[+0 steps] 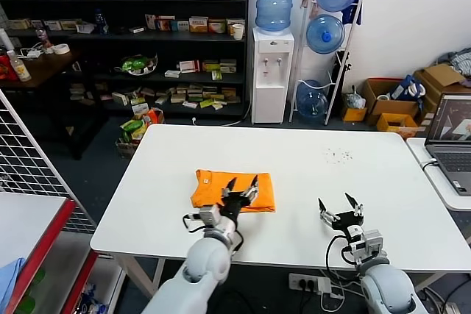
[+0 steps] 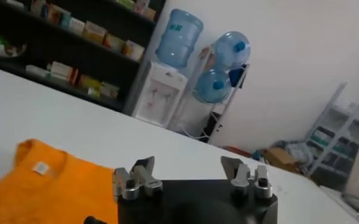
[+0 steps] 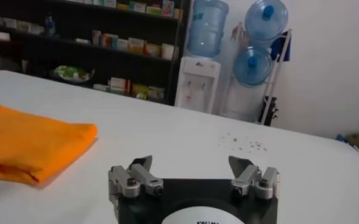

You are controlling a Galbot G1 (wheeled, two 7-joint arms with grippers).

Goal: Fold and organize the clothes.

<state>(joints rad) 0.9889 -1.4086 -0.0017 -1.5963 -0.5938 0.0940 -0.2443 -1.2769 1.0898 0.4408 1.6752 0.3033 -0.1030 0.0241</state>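
The orange T-shirt (image 1: 234, 190) lies folded into a rectangle on the white table (image 1: 316, 174), left of middle near the front. It also shows in the left wrist view (image 2: 39, 189) with its neck label up, and in the right wrist view (image 3: 27, 149). My left gripper (image 1: 241, 184) is open and empty, hovering over the shirt's front edge. My right gripper (image 1: 338, 204) is open and empty, above bare table to the right of the shirt. No white lettering shows.
A laptop (image 1: 450, 141) sits on a side table at the right. Dark shelves (image 1: 125, 42) and a water dispenser (image 1: 272, 71) stand behind the table. A wire rack (image 1: 29, 159) and red-edged table (image 1: 44, 240) are at the left. Small dark specks (image 1: 337, 156) mark the tabletop.
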